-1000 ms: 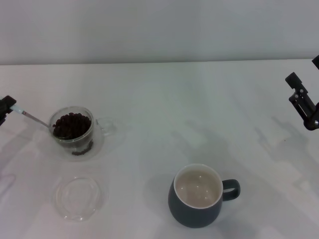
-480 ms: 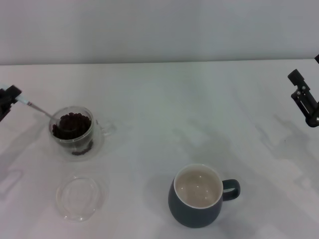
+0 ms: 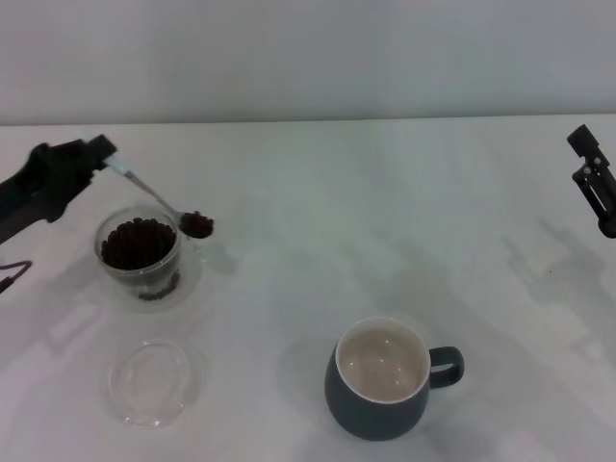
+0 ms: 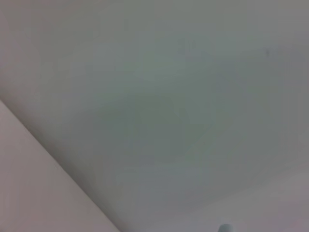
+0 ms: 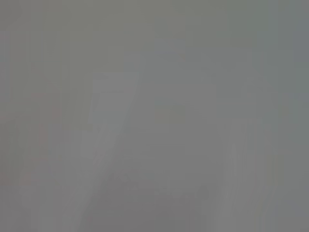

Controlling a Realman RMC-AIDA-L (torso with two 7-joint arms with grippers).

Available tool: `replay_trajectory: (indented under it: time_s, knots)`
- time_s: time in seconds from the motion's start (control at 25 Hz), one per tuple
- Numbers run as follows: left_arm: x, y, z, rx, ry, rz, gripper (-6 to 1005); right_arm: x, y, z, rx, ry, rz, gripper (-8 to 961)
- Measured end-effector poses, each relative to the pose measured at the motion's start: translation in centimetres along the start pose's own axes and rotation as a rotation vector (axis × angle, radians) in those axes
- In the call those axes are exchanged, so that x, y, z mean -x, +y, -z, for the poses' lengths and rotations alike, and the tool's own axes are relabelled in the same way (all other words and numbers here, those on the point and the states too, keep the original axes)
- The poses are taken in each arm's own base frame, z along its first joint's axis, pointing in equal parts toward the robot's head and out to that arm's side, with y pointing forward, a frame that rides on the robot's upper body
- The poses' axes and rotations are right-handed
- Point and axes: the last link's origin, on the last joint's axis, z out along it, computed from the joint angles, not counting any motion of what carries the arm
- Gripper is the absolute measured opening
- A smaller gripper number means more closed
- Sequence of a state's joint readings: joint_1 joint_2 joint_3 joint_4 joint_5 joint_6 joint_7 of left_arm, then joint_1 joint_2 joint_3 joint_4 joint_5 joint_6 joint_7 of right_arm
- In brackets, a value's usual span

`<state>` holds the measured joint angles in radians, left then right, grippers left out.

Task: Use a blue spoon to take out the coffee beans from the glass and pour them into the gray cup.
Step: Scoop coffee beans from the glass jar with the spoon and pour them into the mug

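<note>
My left gripper is shut on the pale blue handle end of the blue spoon, at the table's left. The spoon slants down to the right, and its bowl carries a small heap of coffee beans just past the right rim of the glass. The glass is a clear mug filled with coffee beans. The gray cup, cream-white inside and empty, stands at the front centre-right with its handle to the right. My right gripper hangs at the far right edge, away from everything.
A shallow clear glass dish lies in front of the glass. A few beans show through the glass near its base. The white table stretches between the glass and the gray cup. Both wrist views show little but blank grey.
My left gripper has risen and moved right into view. The spoon's bowl has come up out of the glass with beans in it and now sits past the glass's right rim.
</note>
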<state>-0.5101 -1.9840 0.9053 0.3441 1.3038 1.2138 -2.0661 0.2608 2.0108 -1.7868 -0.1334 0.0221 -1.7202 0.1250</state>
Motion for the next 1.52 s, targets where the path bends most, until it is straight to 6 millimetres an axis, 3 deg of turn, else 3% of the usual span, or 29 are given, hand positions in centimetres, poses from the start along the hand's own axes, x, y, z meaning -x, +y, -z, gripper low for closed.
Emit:
replay_trajectory:
  time_s: [0.6, 1.52]
  knots:
    - [3.2, 3.8, -5.8, 0.091, -0.224, -0.044, 125, -0.5, -0.8, 0.0, -0.056, 0.033, 0.006, 580]
    - [8.7, 5.2, -6.8, 0.168, -0.478, -0.127, 125, -1.2, -1.1, 1.2, -0.091, 0.097, -0.03, 580]
